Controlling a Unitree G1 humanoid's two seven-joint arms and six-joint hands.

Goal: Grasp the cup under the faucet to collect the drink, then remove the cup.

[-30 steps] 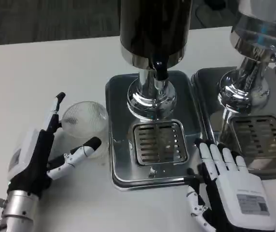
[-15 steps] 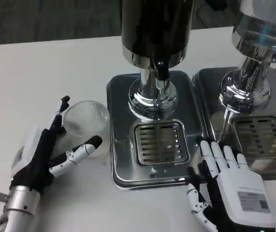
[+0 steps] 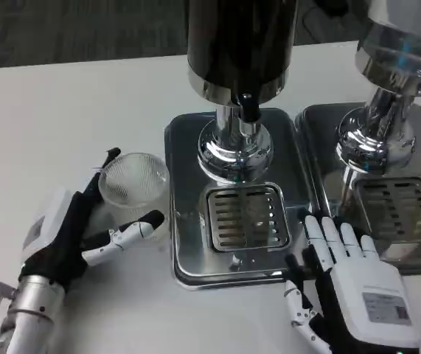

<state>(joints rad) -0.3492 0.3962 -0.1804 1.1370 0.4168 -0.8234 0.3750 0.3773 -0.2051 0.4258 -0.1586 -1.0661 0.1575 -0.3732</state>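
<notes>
Left hand [image 3: 66, 236] cradles the clear ribbed cup [image 3: 131, 188] on the white table [image 3: 63, 118], fingers spread around its sides, not yet clamped; we judge a grasp forming. Cup sits just beside the steel tray's [image 3: 184, 243] left edge, short of the faucet [image 3: 248, 110]. Right hand [image 3: 354, 291] rests flat, fingers apart, holding nothing, at the tray's front right corner. Its back carries a label, unreadable.

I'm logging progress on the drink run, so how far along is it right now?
Early stage. Nothing is finished: the clear cup stands on the white table, left of the dispenser tray, not under the faucet. In hand: the left hand has its fingers spread around the cup, one on each side, though a firm grip can't be confirmed. The right hand rests flat by the tray. Left: placing, filling, removing.
</notes>
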